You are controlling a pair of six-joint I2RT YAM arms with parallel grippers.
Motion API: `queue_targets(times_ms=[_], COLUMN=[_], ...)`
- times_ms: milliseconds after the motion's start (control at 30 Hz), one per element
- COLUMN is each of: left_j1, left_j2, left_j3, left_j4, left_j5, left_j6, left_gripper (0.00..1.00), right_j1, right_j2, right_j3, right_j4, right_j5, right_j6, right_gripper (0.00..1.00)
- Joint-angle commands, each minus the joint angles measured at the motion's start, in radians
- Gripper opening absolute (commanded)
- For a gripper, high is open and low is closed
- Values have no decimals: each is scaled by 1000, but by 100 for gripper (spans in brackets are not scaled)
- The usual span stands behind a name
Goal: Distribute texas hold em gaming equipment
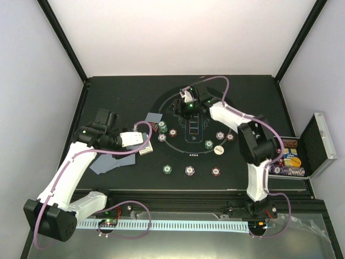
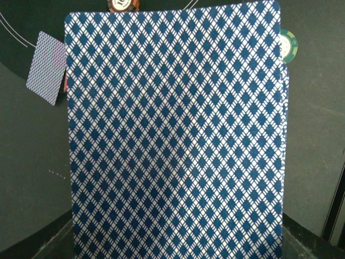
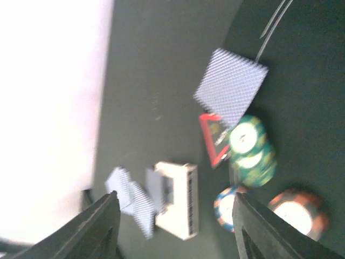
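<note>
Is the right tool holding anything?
No, the right tool is open, with nothing gripped between its fingers.

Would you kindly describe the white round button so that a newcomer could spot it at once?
On the black table, find the printed oval layout and look at the chips in its right half. The white round button lies just right of a lone green chip; unlike the chips around it, it is all white.
</note>
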Motion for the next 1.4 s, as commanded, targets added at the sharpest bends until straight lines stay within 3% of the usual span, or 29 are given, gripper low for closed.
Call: queue_targets(times_ms=[0, 167, 400, 867, 1167, 1367], left_j1=[7, 7, 2, -7, -10, -11], left_j2=[14, 23, 16, 7, 1, 2], left_j3=[46, 54, 52, 50, 53, 55], left_j4=[-12, -18, -18, -21, -20, -18], left_j5=[56, 84, 92, 111, 114, 116], left_j6=[13, 32, 55, 80, 83, 79], left_gripper=[2, 2, 1, 2, 2, 2], right_j1=[59, 171, 302, 363, 398, 390], right_j2=[-209, -371, -420, -375, -260, -240], right_j3=[-240, -498, -621, -645, -540, -559], right_j4=[272, 529, 747, 836, 850, 853], right_j5=[-111, -164, -155, -146, -165, -156], right_j6=[106, 260, 396, 455, 479, 487], right_gripper=[64, 71, 71, 71, 71, 63])
